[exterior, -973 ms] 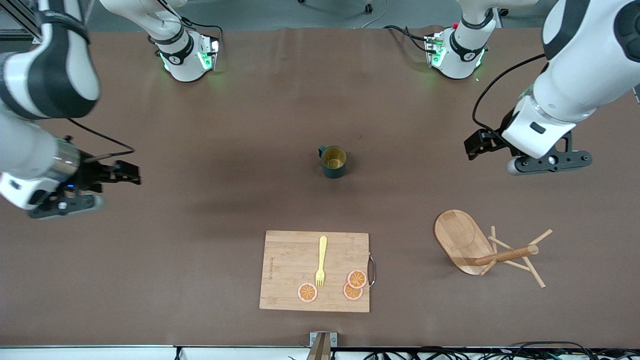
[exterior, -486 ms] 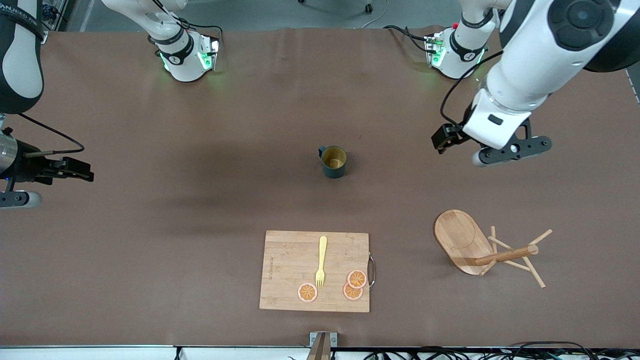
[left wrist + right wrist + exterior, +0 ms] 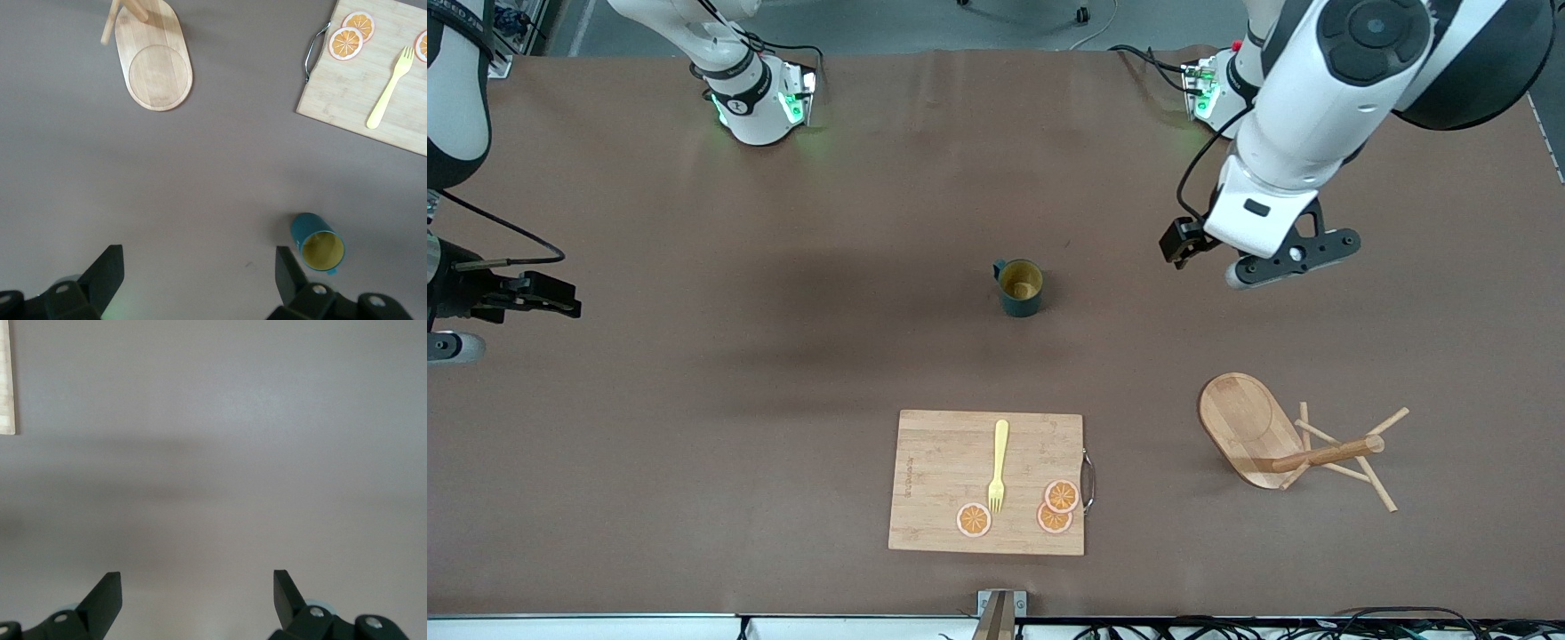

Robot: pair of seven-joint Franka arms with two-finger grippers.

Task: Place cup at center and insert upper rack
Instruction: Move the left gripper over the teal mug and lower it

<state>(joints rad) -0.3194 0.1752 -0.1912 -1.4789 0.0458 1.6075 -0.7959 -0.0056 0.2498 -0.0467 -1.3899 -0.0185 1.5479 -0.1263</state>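
A: As far as we can judge from how things lie, the cup (image 3: 1020, 287) is already standing upright near the middle of the worktop (image 3: 783, 356); its handle points toward the right arm's end, and nothing touches it.

B: Agreed; so we would count the first half as done, or nearly so. The upper rack (image 3: 1294, 444) is another matter; it stands upright toward the left arm's end of the worktop, nearer the front camera than the cup, its oval base flat on the surface and its post and pegs rising above it.

A: So the rack is untouched, and we see no lower part for it to go into (nothing of that kind shows in any view). The cutting board (image 3: 987, 482), with a yellow fork (image 3: 998, 467) and three orange slices (image 3: 973, 519) on it, sits nearer the camera than the cup and plays no part.

B: And the grippers? The left gripper (image 3: 1276, 258) hangs over bare worktop between the cup and the left arm's end; its jaws stand wide apart with nothing between them.

A: The right gripper (image 3: 480, 307) waits over the right arm's end of the worktop; its jaws are likewise spread wide and empty.
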